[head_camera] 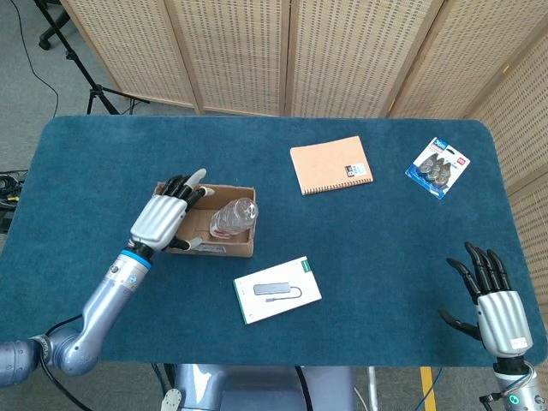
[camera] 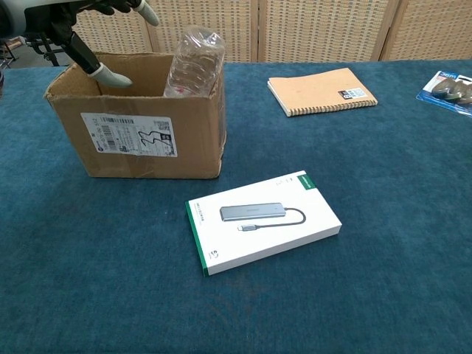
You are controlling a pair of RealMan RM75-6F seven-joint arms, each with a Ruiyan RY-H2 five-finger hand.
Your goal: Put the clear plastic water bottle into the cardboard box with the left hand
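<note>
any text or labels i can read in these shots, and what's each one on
None can be read for certain.
Cardboard box: white shipping label with a barcode and large characters, too blurred to read.
White product box: small print near its edges, too small.
Notebook: small dark sticker, unreadable.
Blister pack: blue header card, text too small.
Water bottle: no label visible.

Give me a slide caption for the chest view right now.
Clear water bottle stands in the cardboard box, left hand open beside it.
</note>
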